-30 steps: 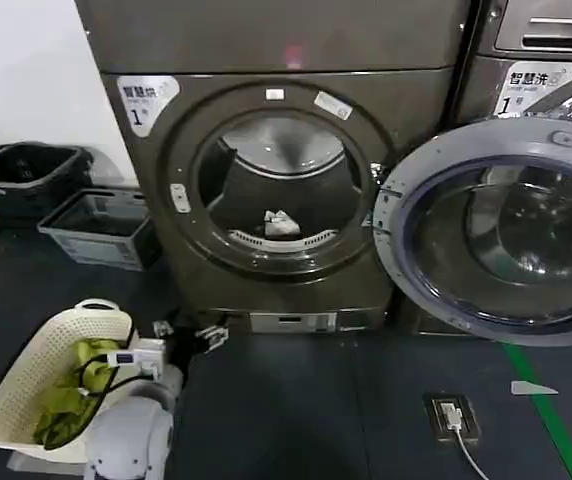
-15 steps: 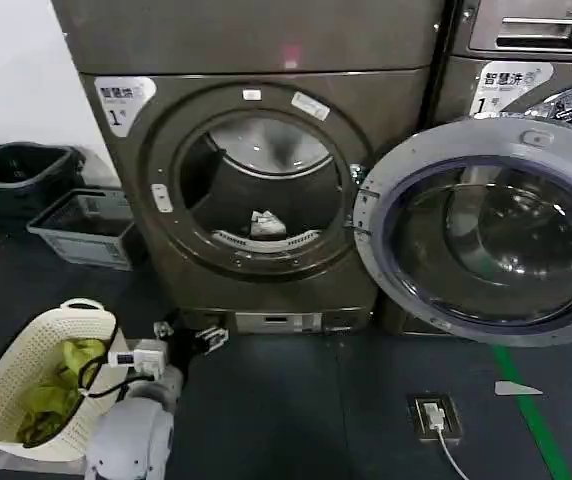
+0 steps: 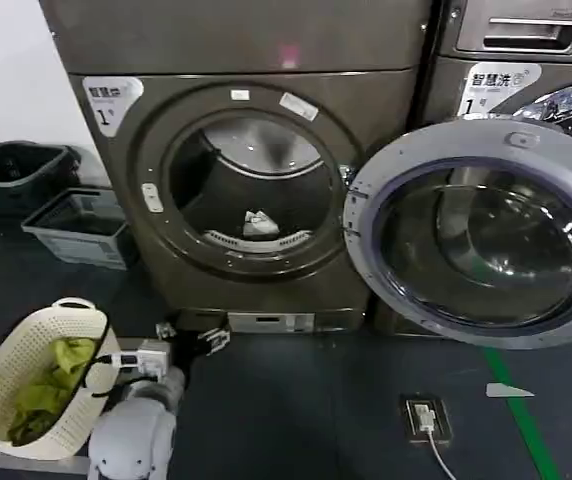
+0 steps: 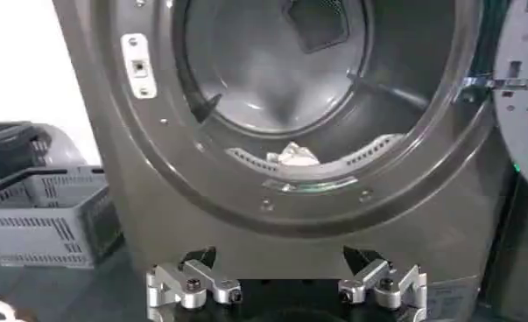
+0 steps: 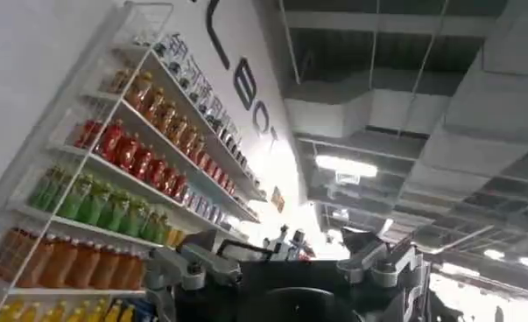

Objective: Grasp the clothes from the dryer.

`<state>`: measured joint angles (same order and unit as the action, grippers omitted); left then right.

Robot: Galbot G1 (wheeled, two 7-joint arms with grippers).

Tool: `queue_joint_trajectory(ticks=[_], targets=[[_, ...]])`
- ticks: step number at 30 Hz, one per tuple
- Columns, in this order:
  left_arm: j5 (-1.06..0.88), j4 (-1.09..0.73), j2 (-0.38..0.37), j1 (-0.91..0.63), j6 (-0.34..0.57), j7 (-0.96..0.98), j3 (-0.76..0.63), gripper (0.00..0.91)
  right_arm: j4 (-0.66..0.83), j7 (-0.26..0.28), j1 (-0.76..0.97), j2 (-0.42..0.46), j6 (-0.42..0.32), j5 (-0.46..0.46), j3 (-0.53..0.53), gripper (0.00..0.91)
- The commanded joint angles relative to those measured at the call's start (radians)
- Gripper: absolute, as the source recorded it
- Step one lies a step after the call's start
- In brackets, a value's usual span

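On the dark floor (image 3: 296, 400), the dryer (image 3: 246, 120) stands door-open, one small crumpled whitish clothes (image 3: 258, 224) bundle inside its drum; the left gripper (image 4: 285, 284) fingers apart, the right gripper (image 5: 290, 271) likewise.

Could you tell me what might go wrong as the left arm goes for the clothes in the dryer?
1. The clothes are a small bundle low at the front of the drum, just behind the dryer porthole lip; the open left gripper, outside and below the opening, could clip that rim going in.
2. The open door hangs on the right, narrowing the approach from that side.
3. The bundle is small, so the fingers may close on little cloth.
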<state>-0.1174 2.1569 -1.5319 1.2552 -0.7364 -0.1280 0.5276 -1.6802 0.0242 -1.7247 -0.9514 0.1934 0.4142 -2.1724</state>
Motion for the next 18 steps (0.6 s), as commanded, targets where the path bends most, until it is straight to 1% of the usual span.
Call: queue_joint_trajectory(ticks=[1, 3, 7, 13, 18], targets=[[-0.003, -0.002, -0.001, -0.001, -0.049, -0.001, 0.000, 0.907, -0.001, 0.000, 0.000, -0.001, -0.001, 0.000, 0.000, 0.907], [-0.002, -0.001, -0.001, 0.001, -0.049, 0.000, -0.001, 0.907, -0.002, -0.005, 0.002, -0.004, -0.016, 0.000, 0.004, 0.907], [-0.004, 0.001, -0.001, 0.003, -0.049, -0.001, -0.001, 0.907, -0.004, -0.008, 0.004, -0.005, -0.020, 0.008, 0.001, 0.907], [-0.006, 0.003, -0.001, 0.005, -0.049, -0.001, -0.003, 0.907, -0.010, -0.020, 0.004, -0.013, -0.028, 0.054, -0.004, 0.907], [-0.009, 0.003, -0.001, 0.007, -0.049, -0.002, -0.003, 0.907, -0.012, -0.025, 0.005, -0.017, -0.039, 0.070, -0.005, 0.907]])
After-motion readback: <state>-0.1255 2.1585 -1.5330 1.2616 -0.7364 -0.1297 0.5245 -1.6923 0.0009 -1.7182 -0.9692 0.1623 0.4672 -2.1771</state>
